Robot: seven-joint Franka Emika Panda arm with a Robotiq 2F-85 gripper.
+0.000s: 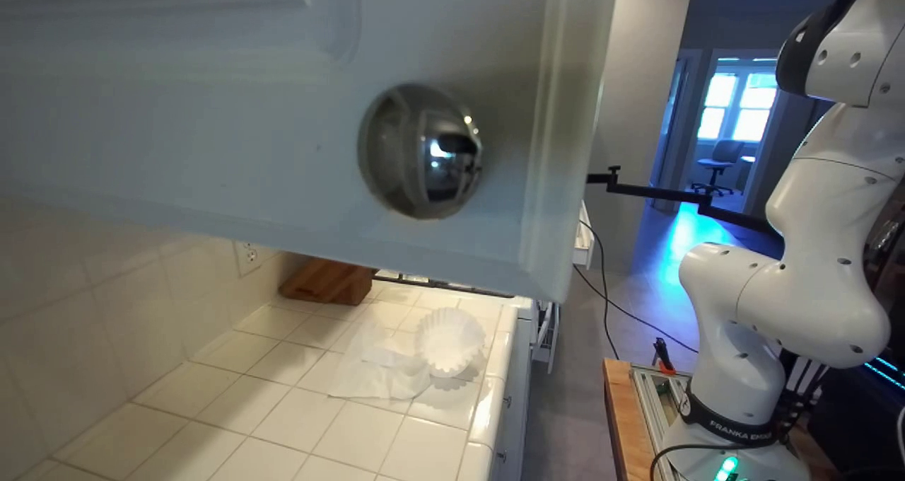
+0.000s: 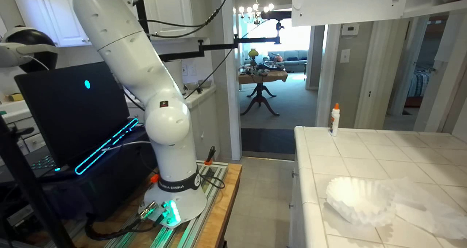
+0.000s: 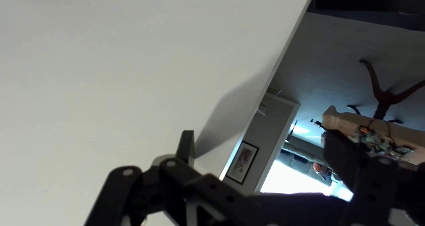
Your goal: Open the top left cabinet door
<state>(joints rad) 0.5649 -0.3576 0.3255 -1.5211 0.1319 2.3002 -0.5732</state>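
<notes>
The top left cabinet door [image 1: 212, 127] stands swung open over the counter. Its panelled front with the round silver knob [image 1: 421, 152] at the lower right fills the top of an exterior view. Its flat inner face [image 2: 346, 3] and a metal hinge show at the top right of an exterior view. In the wrist view the door's plain white face [image 3: 132, 69] fills the left. My gripper [image 3: 260, 136] is open and empty; its left finger is at this face, casting a shadow, and its right finger is beyond the door's edge. Contact is unclear. The gripper is outside both exterior views.
Below the door is a white tiled counter [image 1: 269, 410] with a fluted white paper liner [image 1: 450, 343] and a thin sheet. A wooden block [image 1: 329, 281] and a glue bottle [image 2: 334, 119] stand on it. A black mounting bar [image 2: 219, 46] and a laptop [image 2: 69, 113] are near the arm.
</notes>
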